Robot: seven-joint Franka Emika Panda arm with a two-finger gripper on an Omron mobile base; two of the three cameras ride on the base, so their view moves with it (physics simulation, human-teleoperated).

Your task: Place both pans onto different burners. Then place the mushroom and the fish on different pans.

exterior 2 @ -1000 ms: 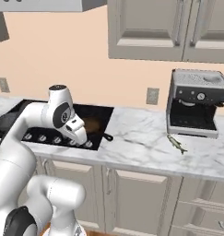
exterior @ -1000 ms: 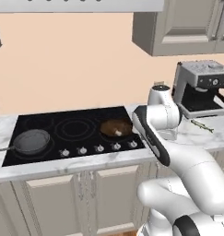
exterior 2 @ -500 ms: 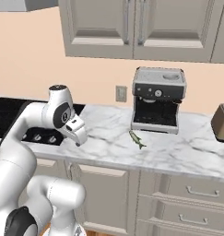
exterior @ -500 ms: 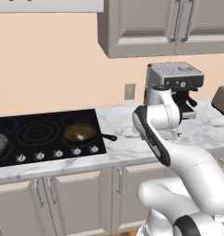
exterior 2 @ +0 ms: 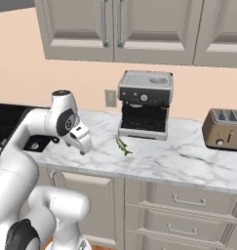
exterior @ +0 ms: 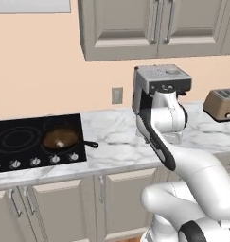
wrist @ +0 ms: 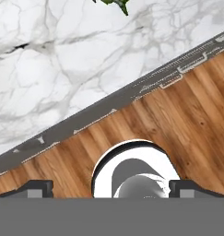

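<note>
My gripper [wrist: 111,188] was released, tips wide apart at the bottom of the hand view, nothing between them. In the right base view the gripper [exterior 2: 84,143] hung over the counter's front edge, pointing down, short of the fish.

Hand view: wood floor [wrist: 178,120] nearest, then the cabinet front edge running diagonally, then marble counter [wrist: 62,60]; just the tail of the fish [wrist: 114,2] poked in at the top edge.

Right base view gave the whole fish [exterior 2: 122,146], lying on the counter [exterior 2: 178,163] just in front of the coffee machine [exterior 2: 144,105], apart from my gripper. Toaster [exterior 2: 223,129] was further right. The cooktop [exterior 2: 5,122] was a sliver behind my arm; I couldn't make out pans there.

Left base view showed what the others didn't: cooktop [exterior: 22,137] with the brown pan [exterior: 62,138] on its right burner, handle out to the right, and a small pale thing inside, too small to call the mushroom for sure. My arm hid the fish there. Coffee machine [exterior: 161,82] and toaster [exterior: 222,104] were behind.

Versus a second ago: the base had driven right, so both base views shifted; the dark pan had dropped out of frame on the left, and the coffee machine was now central. Jaws were unchanged.
</note>
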